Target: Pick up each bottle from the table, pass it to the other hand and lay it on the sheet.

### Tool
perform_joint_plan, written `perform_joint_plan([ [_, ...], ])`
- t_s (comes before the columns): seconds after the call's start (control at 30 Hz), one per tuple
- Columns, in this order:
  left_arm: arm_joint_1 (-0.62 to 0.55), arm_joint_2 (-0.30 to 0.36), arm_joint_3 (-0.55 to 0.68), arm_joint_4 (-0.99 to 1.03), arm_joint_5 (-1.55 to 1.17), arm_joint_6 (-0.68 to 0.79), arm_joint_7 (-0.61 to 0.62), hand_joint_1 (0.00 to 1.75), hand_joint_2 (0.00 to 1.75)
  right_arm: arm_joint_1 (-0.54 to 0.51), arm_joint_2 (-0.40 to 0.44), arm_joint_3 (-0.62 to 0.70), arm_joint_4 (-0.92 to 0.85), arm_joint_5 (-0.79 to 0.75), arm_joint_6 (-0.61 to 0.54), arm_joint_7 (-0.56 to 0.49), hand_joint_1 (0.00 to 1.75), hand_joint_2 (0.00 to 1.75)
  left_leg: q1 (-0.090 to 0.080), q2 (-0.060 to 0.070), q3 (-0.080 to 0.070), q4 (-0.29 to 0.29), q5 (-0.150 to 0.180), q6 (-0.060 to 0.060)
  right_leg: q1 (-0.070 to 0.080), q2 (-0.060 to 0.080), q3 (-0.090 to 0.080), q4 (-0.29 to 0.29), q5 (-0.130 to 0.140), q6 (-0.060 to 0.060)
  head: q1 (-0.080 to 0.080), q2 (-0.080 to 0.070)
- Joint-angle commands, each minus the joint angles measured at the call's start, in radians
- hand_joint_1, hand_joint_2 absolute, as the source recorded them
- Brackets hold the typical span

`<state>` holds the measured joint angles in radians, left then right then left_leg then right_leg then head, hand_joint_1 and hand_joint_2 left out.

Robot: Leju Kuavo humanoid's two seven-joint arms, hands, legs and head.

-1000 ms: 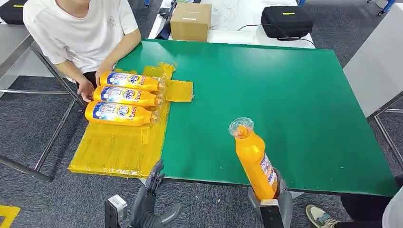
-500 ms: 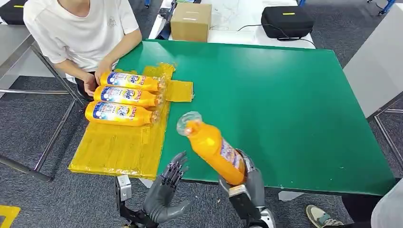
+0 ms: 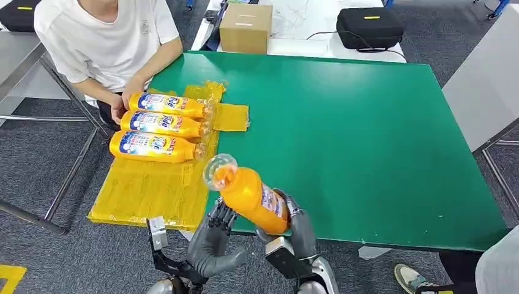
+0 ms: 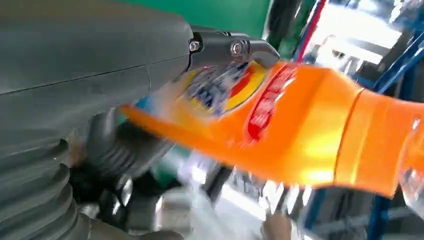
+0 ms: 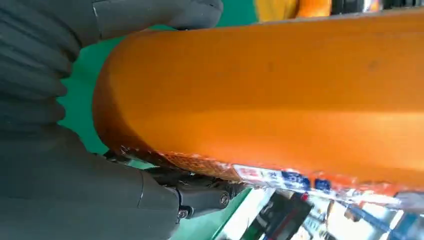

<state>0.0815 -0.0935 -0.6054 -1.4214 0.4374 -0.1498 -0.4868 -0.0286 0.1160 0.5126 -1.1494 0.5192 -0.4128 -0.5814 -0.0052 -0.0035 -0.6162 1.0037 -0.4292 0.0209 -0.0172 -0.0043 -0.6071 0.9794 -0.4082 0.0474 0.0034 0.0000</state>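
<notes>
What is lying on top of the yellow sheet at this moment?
Three orange bottles lie side by side on the far part of the yellow sheet, caps toward the table's middle. The sheet under them is covered, so nothing can be told there.

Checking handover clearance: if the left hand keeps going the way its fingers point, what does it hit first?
Most likely the orange bottle held by the right hand; the left hand reaches up toward its underside. Whether they already touch is unclear.
</notes>
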Motion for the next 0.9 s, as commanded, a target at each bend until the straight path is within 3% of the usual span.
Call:
perform_joint_plan([
  [0.03,-0.063,-0.045,0.011,0.036,-0.050,0.097,-0.010,0.00,1.75,-0.027,-0.002,0.142,0.088,-0.001,0.006,0.010,1.75,1.75,0.001,0.000,0.004,-0.001,-0.002,-0.001,0.001,0.000,0.005,-0.001,-0.002,-0.001,0.000,0.000],
  [0.37,-0.074,-0.051,-0.001,0.029,-0.121,0.145,-0.078,0.00,1.75,-0.053,0.000,0.174,0.101,0.006,0.034,0.018,1.75,1.75,0.001,0.000,0.005,-0.001,-0.002,-0.001,0.001,0.000,0.006,-0.001,-0.001,-0.002,0.000,0.000],
  [0.43,-0.075,-0.046,-0.006,0.026,-0.054,0.070,-0.054,0.00,1.75,-0.062,0.002,0.181,0.103,0.009,0.042,0.025,1.75,1.75,0.001,0.000,0.005,-0.001,-0.002,-0.002,0.001,0.000,0.006,-0.001,-0.002,-0.002,0.000,0.000],
  [0.5,-0.074,-0.033,-0.007,0.044,0.139,-0.123,0.043,0.00,1.75,-0.080,0.009,0.182,0.123,0.009,0.056,0.022,1.75,1.75,0.002,0.001,0.007,0.000,-0.003,-0.002,0.002,0.001,0.007,-0.001,-0.002,-0.002,0.000,0.000],
  [0.63,-0.078,-0.033,-0.002,0.078,0.142,-0.161,0.052,0.02,1.75,-0.094,0.016,0.173,0.143,0.014,0.057,0.014,1.75,1.75,0.001,0.001,0.005,-0.001,-0.001,-0.001,0.001,0.001,0.005,-0.001,-0.001,-0.002,0.000,0.000],
  [0.67,-0.082,-0.035,-0.002,0.084,0.130,-0.166,0.054,0.42,1.75,-0.094,0.016,0.174,0.135,0.017,0.059,0.012,1.75,1.75,0.001,0.001,0.007,-0.001,-0.003,-0.002,0.001,0.001,0.007,-0.001,-0.002,-0.002,0.000,0.000],
  [0.83,-0.084,-0.036,-0.002,0.084,0.130,-0.165,0.054,0.42,1.75,-0.096,0.018,0.175,0.133,0.017,0.059,0.012,1.75,1.75,0.000,0.001,0.003,-0.001,-0.001,-0.001,0.000,0.001,0.003,-0.001,-0.001,-0.001,0.000,0.000],
  [0.87,-0.087,-0.037,-0.002,0.087,0.128,-0.173,0.061,1.54,1.75,-0.093,0.014,0.176,0.125,0.020,0.060,0.014,1.75,1.75,0.001,0.001,0.006,0.000,-0.002,-0.001,0.001,0.001,0.006,-0.001,-0.002,-0.002,0.000,0.000],
  [0.9,-0.089,-0.035,-0.005,0.088,0.109,-0.170,0.062,1.75,1.75,-0.093,0.014,0.175,0.121,0.021,0.061,0.016,1.75,1.75,0.001,0.000,0.004,-0.001,-0.001,-0.001,0.000,0.000,0.004,-0.001,-0.001,-0.001,0.000,0.000],
])
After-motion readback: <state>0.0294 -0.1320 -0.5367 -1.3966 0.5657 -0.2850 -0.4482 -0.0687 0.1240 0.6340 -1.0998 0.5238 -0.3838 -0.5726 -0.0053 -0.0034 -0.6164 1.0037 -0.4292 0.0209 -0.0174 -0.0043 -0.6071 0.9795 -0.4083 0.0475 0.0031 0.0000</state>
